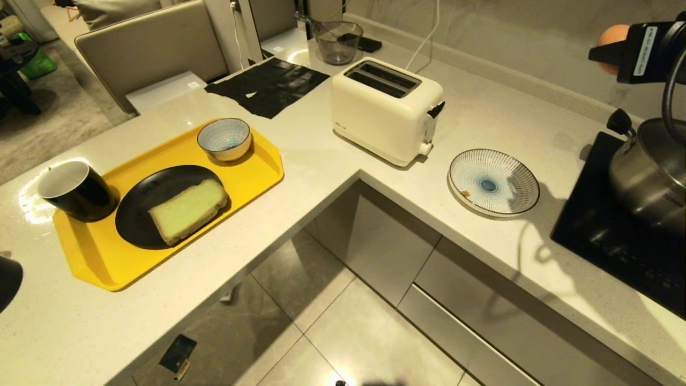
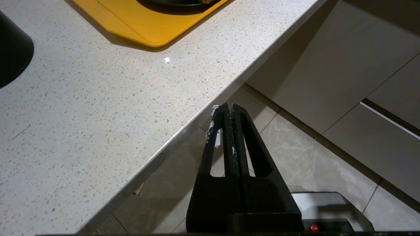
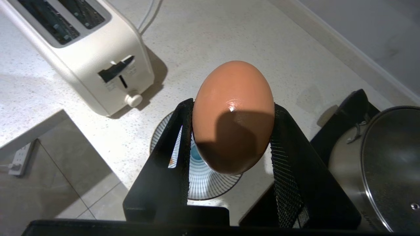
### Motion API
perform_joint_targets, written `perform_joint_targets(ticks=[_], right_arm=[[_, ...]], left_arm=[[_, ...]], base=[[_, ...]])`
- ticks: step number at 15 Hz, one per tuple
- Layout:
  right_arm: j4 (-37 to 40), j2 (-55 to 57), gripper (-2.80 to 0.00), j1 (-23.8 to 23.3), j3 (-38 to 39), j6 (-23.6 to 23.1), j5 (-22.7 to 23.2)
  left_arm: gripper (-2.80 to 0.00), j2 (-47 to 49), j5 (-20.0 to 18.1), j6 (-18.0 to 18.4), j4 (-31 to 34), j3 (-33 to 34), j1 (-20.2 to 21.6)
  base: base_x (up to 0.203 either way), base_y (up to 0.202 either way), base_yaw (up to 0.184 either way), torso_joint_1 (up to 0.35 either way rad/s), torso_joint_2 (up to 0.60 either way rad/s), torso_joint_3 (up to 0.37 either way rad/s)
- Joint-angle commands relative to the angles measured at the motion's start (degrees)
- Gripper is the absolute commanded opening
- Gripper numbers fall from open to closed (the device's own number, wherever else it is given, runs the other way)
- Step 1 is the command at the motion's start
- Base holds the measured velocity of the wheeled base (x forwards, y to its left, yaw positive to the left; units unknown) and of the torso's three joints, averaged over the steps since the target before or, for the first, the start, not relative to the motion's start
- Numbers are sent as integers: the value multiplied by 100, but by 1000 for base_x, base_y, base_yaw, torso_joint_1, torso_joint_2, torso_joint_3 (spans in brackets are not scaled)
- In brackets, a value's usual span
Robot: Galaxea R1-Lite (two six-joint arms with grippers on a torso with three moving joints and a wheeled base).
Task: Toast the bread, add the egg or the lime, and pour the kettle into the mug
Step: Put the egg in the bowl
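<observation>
My right gripper [image 1: 611, 51] hangs high at the far right, shut on a light-brown egg [image 3: 233, 114] held between both fingers. In the right wrist view a blue-striped plate [image 3: 203, 183] lies on the counter straight below the egg. The bread [image 1: 187, 210], pale green with a tan crust, lies on a black plate [image 1: 139, 214] on the yellow tray [image 1: 96, 257]. The black mug [image 1: 75, 190] stands at the tray's left corner. The cream toaster [image 1: 383, 110] has both slots empty. My left gripper [image 2: 228, 106] is shut, parked beyond the counter edge. No lime shows. A black rounded edge [image 1: 8, 281] may be the kettle; I cannot tell.
A steel pot [image 1: 651, 171] sits on a black hob [image 1: 605, 236] at the right, close under my right arm. A striped bowl [image 1: 224, 138] stands on the tray's far corner. A clear jug [image 1: 337, 40] and a black mat [image 1: 268, 86] lie at the back.
</observation>
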Motion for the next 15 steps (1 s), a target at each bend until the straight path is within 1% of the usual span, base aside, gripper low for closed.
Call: perform_joint_targets(ticks=[1,4,6,12,13,15], right_arm=[[7,128,-280,318,-154,-5,-149],[7,248,-280,520,-360,-6,-349],[7,253,-280,534,-373,-5,-361],[7,297,-280,541,-391,-5,-361],[7,297,-280,534,-391,3,-361],[7,297,-280,534,-391,3,-361]], left_arm=[[-280,4,0,-4,-2,0,2],[-280,4,6,-6,-2,0,1],[-280,4,-3,-6,-2,0,-1],[-280,4,6,-6,-2,0,-1],[-280,4,6,-6,-2,0,-1],[-280,4,6,-6,-2,0,7]], base=[[0,0,0,0,0,0],[0,0,0,0,0,0],[5,74,-12,2,-1,4],[0,187,-1,3,3,0],[0,125,6,2,2,6],[0,27,5,1,3,1]])
